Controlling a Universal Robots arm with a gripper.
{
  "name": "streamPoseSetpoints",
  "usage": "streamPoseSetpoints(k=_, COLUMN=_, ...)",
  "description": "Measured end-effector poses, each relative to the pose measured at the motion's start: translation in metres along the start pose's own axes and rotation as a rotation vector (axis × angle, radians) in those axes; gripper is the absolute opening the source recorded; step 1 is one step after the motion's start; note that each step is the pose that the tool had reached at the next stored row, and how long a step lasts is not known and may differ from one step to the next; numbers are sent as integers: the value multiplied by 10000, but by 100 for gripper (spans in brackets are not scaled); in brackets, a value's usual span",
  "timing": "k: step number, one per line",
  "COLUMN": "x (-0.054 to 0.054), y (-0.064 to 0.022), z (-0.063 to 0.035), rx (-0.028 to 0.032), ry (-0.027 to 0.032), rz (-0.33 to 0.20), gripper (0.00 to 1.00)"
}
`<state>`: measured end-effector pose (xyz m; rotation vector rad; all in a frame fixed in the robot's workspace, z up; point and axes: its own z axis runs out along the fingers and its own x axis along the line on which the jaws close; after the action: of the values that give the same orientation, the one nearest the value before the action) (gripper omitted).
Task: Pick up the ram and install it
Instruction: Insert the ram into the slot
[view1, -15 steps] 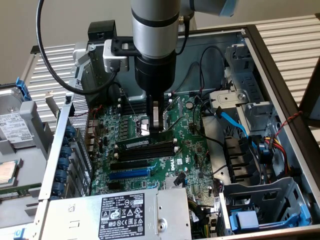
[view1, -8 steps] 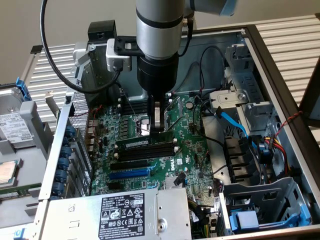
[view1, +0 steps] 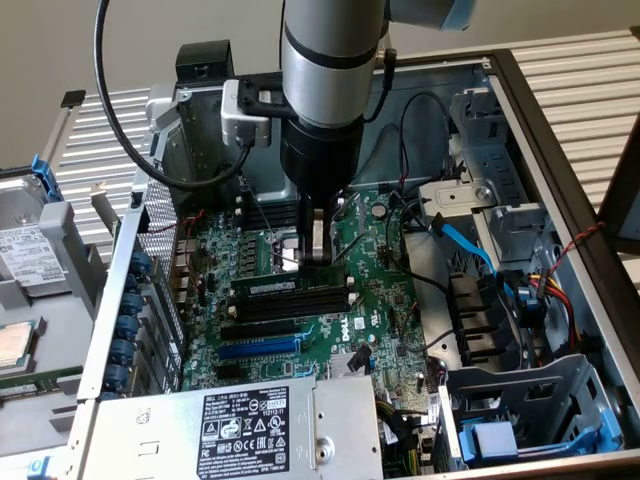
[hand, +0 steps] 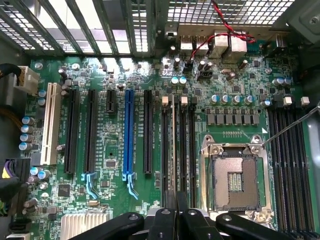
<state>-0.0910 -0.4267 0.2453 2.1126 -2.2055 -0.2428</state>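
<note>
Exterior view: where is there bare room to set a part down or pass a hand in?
The flat top of the power supply, beside the blue slot, is free. Some open board lies between the black slots and the blue cable. It is crowded around the gripper and among the cables at the exterior view's right.

One blue slot (hand: 128, 132), one white slot (hand: 50, 125)
</note>
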Motion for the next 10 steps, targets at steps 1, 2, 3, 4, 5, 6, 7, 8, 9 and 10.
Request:
streamPoseSetpoints(k=1, x=0, y=-8, z=6, rx=-40, ry=-18, rz=1, gripper=12)
streamPoseSetpoints(k=2, x=0, y=-16, z=12, rx=-79, ry=-32, rz=1, gripper=12)
streamPoseSetpoints(k=3, x=0, y=-24, z=15, rx=-117, ry=-39, rz=2, gripper=12)
streamPoseSetpoints(k=4, x=-1, y=-32, z=15, rx=-153, ry=-39, rz=4, gripper=12)
streamPoseSetpoints(k=5, x=-1, y=-36, z=14, rx=-192, ry=-37, rz=6, gripper=12)
streamPoseSetpoints(k=6, x=0, y=-35, z=14, rx=-209, ry=-36, rz=7, gripper=12)
streamPoseSetpoints(k=7, x=0, y=-35, z=14, rx=-212, ry=-35, rz=9, gripper=12)
streamPoseSetpoints(k=8, x=0, y=-35, z=15, rx=-215, ry=-37, rz=9, gripper=12)
streamPoseSetpoints(k=9, x=-1, y=-36, z=15, rx=-220, ry=-38, rz=8, gripper=12)
streamPoseSetpoints(k=10, x=0, y=-36, z=15, rx=-235, ry=-37, rz=9, gripper=12)
